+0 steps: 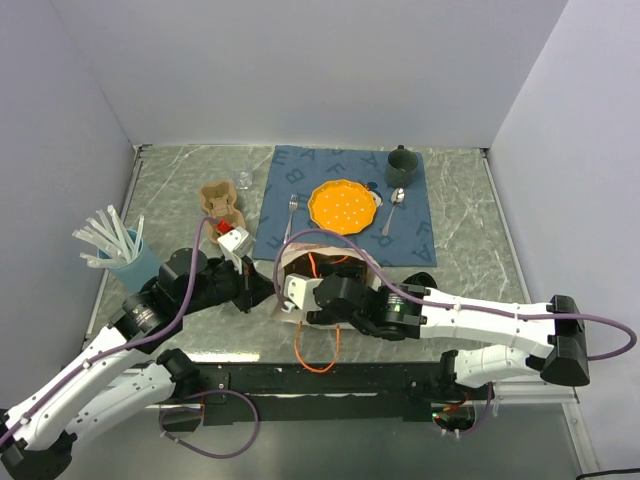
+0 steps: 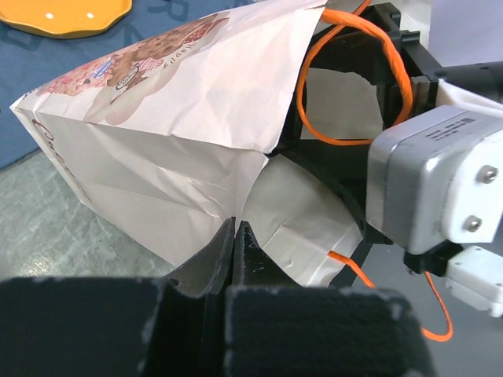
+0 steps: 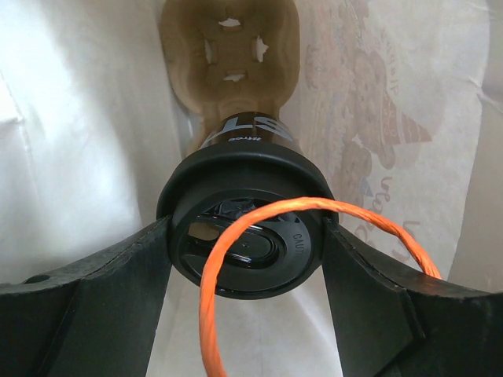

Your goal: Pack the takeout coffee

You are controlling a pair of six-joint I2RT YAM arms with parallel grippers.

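In the right wrist view the takeout coffee, a black cup under a round black lid, stands inside the white paper bag. Its base sits in a brown cardboard carrier. My right gripper is shut on the coffee, one finger on each side of the lid. An orange bag handle loops across the lid. My left gripper is shut at the bag's left side. From above, the bag hides the cup.
A blue placemat holds an orange plate, a fork, a spoon and a dark green mug. A light blue cup of straws stands at the left. A second cardboard carrier lies behind my left gripper.
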